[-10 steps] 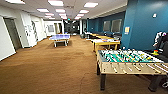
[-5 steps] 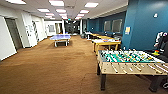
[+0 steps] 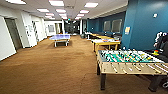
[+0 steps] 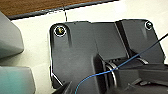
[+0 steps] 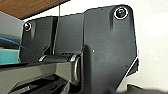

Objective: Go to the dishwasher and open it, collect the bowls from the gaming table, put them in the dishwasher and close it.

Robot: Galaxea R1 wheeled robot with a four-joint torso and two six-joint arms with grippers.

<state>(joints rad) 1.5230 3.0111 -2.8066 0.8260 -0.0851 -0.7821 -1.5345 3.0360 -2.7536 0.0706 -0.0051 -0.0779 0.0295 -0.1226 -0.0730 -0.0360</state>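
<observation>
Head view: the gaming table is seen nearest, at the right on brown carpet, with its green field and rods. No bowls can be made out on it. Behind it a yellow table is seen, and farther off a blue table-tennis table. Whether either gripper is open cannot be told.

Cut off at the 3 o'clock edge: gaming bench and a seated person. Too blurred to tell: items on the yellow bench at 1 o'clock.
</observation>
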